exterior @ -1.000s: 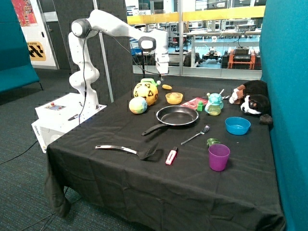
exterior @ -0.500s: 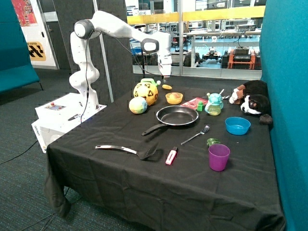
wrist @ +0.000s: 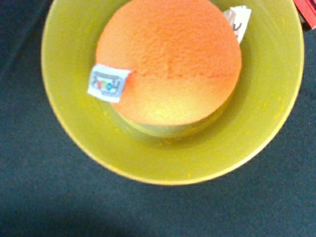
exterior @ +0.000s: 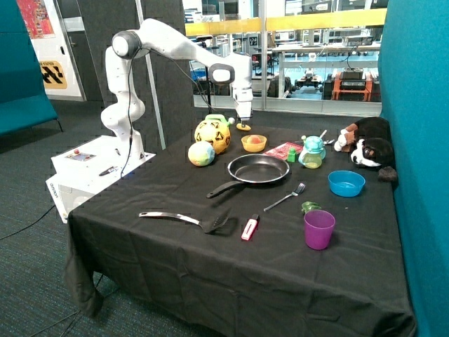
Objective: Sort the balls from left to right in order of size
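The gripper [exterior: 243,121] is held above the far part of the table [exterior: 168,260], near the yellow bowl [exterior: 254,143]. How the jaws stand cannot be told, because they are not shown in the wrist view and are too small in the outside view. In the wrist view, a small orange ball [wrist: 168,64] is seen sitting inside the yellow bowl, so it is kept from rolling away. It looks soft and fuzzy, and a little white tag [wrist: 108,82] is stuck on its side. The big yellow and black ball [exterior: 212,135] and the smaller green and yellow ball [exterior: 201,154] are seen close together near the far edge, beside the black pan [exterior: 258,169]. These two balls are not yet lined up with the orange one, so the sorting looks not done. The camera is pointed straight down at the orange ball, so it is guessed that this ball is meant to be picked up next. It would have to be lifted out over the bowl's rim.
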{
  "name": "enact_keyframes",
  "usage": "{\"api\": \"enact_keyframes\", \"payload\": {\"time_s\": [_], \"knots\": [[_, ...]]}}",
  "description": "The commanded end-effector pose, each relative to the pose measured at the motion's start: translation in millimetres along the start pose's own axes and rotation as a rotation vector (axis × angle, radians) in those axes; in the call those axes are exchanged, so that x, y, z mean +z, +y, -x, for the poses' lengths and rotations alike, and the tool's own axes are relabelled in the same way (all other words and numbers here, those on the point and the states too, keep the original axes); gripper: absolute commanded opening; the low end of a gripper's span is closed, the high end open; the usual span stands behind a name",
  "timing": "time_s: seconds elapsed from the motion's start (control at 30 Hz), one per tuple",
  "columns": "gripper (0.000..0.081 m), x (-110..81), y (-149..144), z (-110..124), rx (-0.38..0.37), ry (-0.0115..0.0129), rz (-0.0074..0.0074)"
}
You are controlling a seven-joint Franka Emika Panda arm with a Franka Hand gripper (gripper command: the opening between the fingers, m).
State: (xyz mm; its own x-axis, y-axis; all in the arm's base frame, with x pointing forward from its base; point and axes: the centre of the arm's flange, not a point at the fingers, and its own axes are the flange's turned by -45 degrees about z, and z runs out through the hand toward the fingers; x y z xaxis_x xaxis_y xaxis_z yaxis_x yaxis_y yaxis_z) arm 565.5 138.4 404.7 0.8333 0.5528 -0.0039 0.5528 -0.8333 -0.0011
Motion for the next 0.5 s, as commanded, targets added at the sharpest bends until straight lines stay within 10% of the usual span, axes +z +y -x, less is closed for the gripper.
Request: {"api": "enact_keyframes", "payload": {"time_s": [0.0,0.47], "knots": [[0.0808,11.7,5.9,-2.8,0.016,0.004,0.001],[0.0808,5.0,-3.3,-18.3,0.003,0.0039,0.0011]]}}
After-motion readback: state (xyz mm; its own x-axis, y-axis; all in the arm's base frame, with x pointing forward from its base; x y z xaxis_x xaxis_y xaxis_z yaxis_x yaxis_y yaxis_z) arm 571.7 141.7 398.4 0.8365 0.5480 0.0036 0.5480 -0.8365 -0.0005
